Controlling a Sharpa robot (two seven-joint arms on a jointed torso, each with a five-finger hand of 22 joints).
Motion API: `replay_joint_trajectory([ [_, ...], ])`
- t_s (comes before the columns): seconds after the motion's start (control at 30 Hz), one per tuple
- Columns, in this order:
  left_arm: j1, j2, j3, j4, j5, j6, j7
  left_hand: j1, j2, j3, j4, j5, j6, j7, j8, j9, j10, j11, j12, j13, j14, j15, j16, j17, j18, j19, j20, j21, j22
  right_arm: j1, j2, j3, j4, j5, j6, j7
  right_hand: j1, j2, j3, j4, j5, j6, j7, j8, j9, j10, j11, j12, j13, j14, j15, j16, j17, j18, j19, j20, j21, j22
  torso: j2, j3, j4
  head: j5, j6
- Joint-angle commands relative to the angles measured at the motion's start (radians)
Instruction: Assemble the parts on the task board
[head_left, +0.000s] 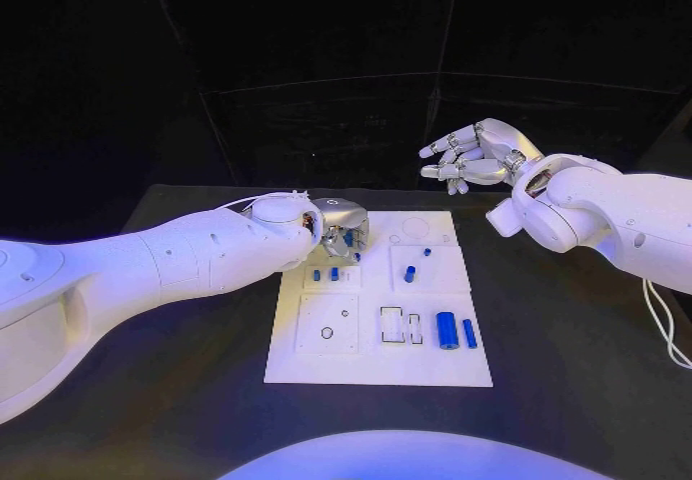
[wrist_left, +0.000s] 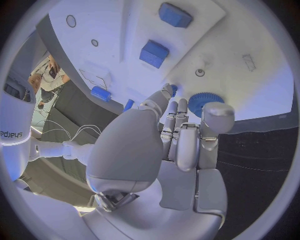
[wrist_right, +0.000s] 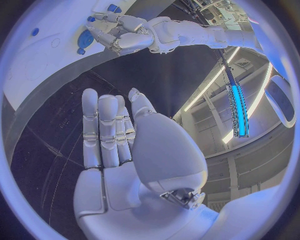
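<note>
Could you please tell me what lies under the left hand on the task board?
The left hand hovers over the task board; its fingers reach down beside a round blue toothed part, with a small blue piece at one fingertip. Whether it grips that piece is hidden.

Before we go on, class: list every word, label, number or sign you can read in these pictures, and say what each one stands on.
"sharpa", cut off at the picture's edge: on the white left arm, in the left wrist view.
The task board carries only outlined shapes, no readable text.
</note>
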Motion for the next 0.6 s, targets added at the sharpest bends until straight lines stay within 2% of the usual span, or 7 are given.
replay_joint_trajectory([
  [0.03, 0.000, 0.004, 0.001, -0.006, -0.018, 0.027, -0.012, -0.005, 0.009, 0.010, 0.000, 0.004, 0.009, -0.002, -0.007, -0.003, 0.008, -0.001, -0.007, -0.002, 0.030, -0.006, -0.004, -0.004, -0.014, 0.009, 0.001, 0.009, 0.004, 0.002, 0.001, 0.001, 0.002, -0.002, -0.002, 0.009, -0.002, 0.000, 0.003, 0.000, 0.005, -0.008, -0.002, 0.007, -0.001, -0.010, -0.001, 0.006, -0.001, 0.005, 0.002, -0.005, 0.001, 0.007, 0.007, 0.000, -0.004, -0.001, 0.001, -0.0005, -0.0007, 0.000, -0.001],
  [0.6, -0.008, 0.014, 0.001, -0.013, -0.019, 0.043, 0.000, -0.023, 0.003, 0.061, -0.011, 0.004, 0.028, -0.004, -0.025, -0.013, 0.051, -0.005, -0.043, -0.002, 0.031, -0.010, -0.002, -0.012, -0.020, 0.019, -0.003, 0.036, 0.040, 0.002, 0.003, 0.001, 0.003, -0.002, -0.001, 0.009, -0.002, 0.000, 0.003, 0.000, 0.005, -0.008, -0.002, 0.007, -0.001, -0.010, -0.001, 0.006, -0.001, 0.005, 0.002, -0.005, 0.001, 0.007, 0.007, 0.000, -0.004, -0.001, 0.000, 0.0007, 0.0003, -0.001, -0.002],
])
